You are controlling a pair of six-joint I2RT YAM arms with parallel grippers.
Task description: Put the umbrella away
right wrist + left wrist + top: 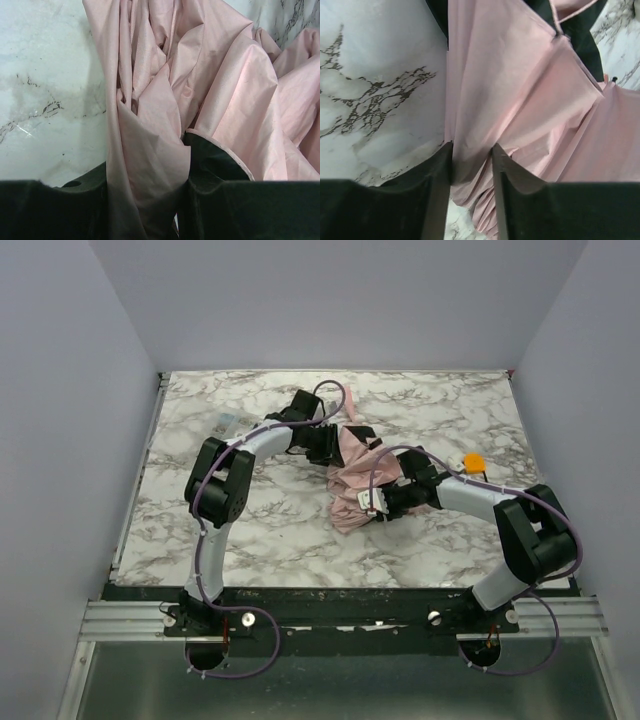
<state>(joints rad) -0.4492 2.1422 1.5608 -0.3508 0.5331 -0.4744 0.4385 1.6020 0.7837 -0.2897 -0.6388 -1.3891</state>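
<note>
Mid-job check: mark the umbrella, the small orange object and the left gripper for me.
umbrella [347,502], top view, lower bunch of pink fabric.
small orange object [473,461], top view, its middle.
left gripper [472,152], left wrist view, midway between its fingertips.

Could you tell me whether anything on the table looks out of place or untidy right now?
The umbrella lies on the table with its pink canopy loose and crumpled, not rolled tight. The left gripper and right gripper each pinch a fold. A small orange object sits apart, farther right.
</note>
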